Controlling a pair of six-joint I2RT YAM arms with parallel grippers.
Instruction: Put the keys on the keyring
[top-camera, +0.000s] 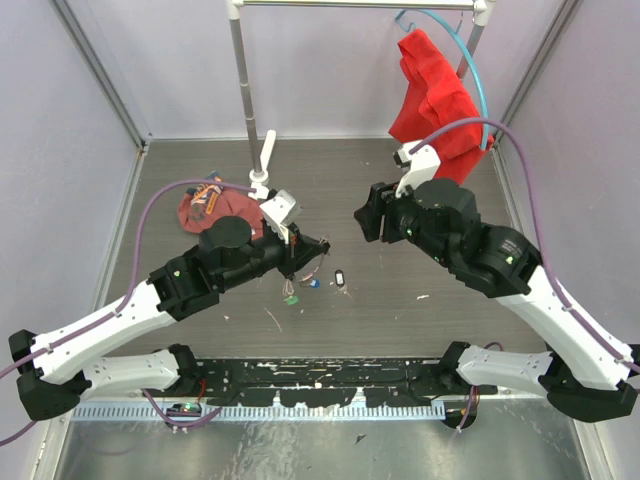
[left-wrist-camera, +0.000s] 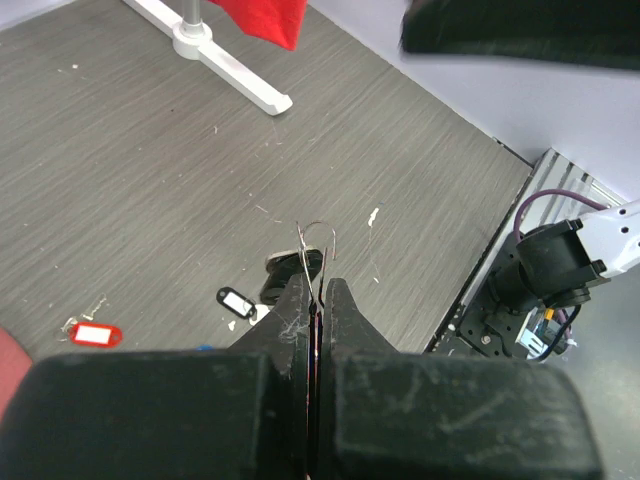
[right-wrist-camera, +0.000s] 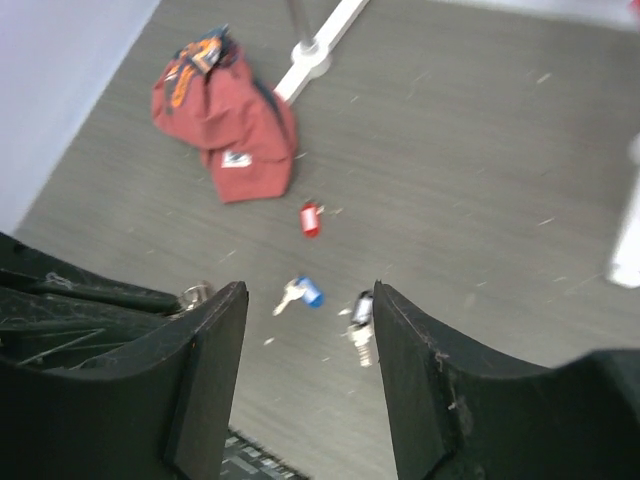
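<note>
Left tool pinches keyring; keys seemingly loose below.

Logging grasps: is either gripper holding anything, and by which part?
Left gripper pinches the keyring by its near edge, loop sticking out past the fingertips. Right gripper open, empty.

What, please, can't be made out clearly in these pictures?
- The keyring: left wrist view, lower half hidden between the left gripper's shut fingers; whether a key hangs there is unclear.
- The green-tagged key: top view, too small for detail.
- The black-tagged key: right wrist view, blurred beside the right gripper's finger.
</note>
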